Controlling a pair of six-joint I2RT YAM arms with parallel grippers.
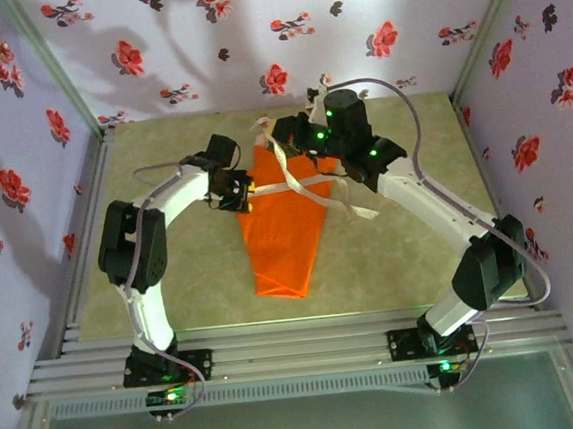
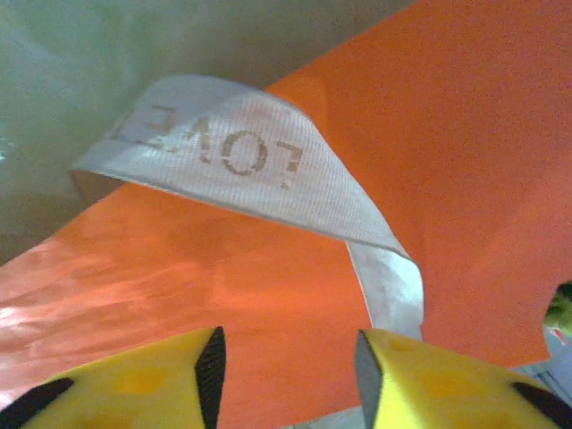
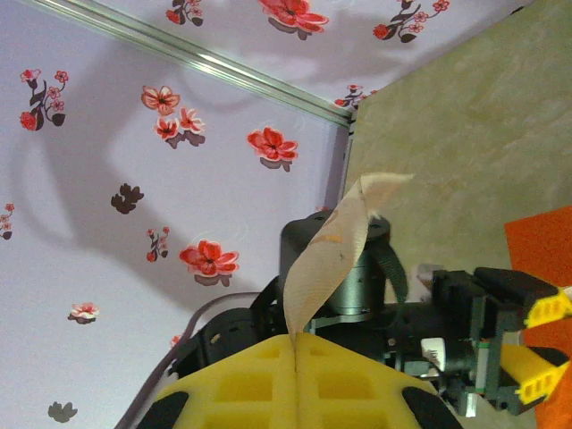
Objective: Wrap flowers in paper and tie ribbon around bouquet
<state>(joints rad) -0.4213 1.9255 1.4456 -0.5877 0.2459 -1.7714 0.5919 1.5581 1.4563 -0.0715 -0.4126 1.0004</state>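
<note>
Yellow fingers (image 2: pixel 134 384) of the left claw (image 2: pixel 286 357) stand apart at the bottom of the left wrist view, with a clear gap and nothing clamped between them. Just above them the cream ribbon (image 2: pixel 241 152), printed with the word LOVE, arches over the orange paper (image 2: pixel 447 134). One end of the ribbon runs down behind the finger at lower right.

In the right wrist view the right claw (image 3: pixel 293 344) is closed, its two yellow pads pressed together on the ribbon (image 3: pixel 331 250). The ribbon rises from the pinch toward the upper middle of the frame, in front of the flower-printed wall (image 3: pixel 134 179).

From above, the bouquet (image 1: pixel 285 225) lies at the centre of the table (image 1: pixel 172 285), its narrow tip toward the bottom of the frame. The ribbon (image 1: pixel 294 184) crosses its wide upper part. The left claw (image 1: pixel 240 193) sits at the cone's left edge, where the ribbon meets it.
</note>
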